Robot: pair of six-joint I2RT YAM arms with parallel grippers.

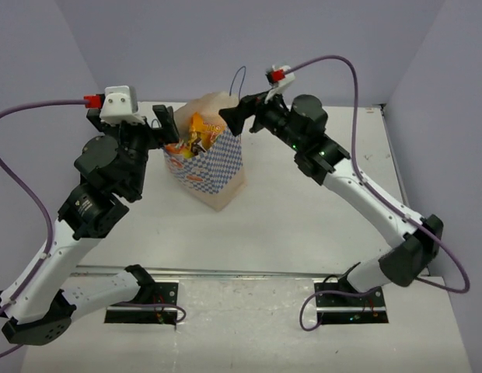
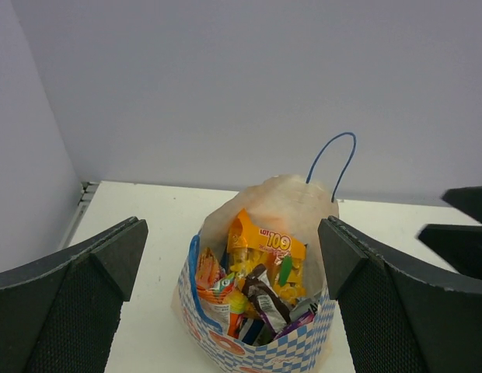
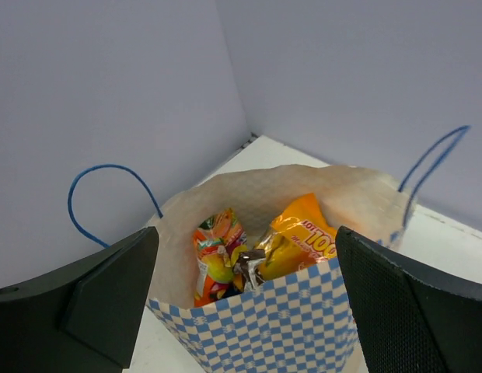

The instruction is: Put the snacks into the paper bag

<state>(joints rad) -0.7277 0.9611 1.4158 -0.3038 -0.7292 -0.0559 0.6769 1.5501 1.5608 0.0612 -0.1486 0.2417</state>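
Left gripper (image 2: 232, 233): jaws spread, holding nothing, just left of the bag (image 1: 214, 167). Right gripper (image 3: 247, 249): jaws spread, empty, just right of the bag's rim. Snacks (image 2: 256, 272) lie inside the bag, which stands on the bench (image 1: 303, 225). Risk: either gripper snagging a cord handle (image 3: 107, 165) or nudging the light bag would likely tip it and spill the contents.

Robotics lab test cell: bare lavender walls (image 1: 148, 47) boxing in white tabletop (image 1: 288, 225), two cabled arms (image 1: 78, 225) (image 1: 365, 202) bolted at near edge.
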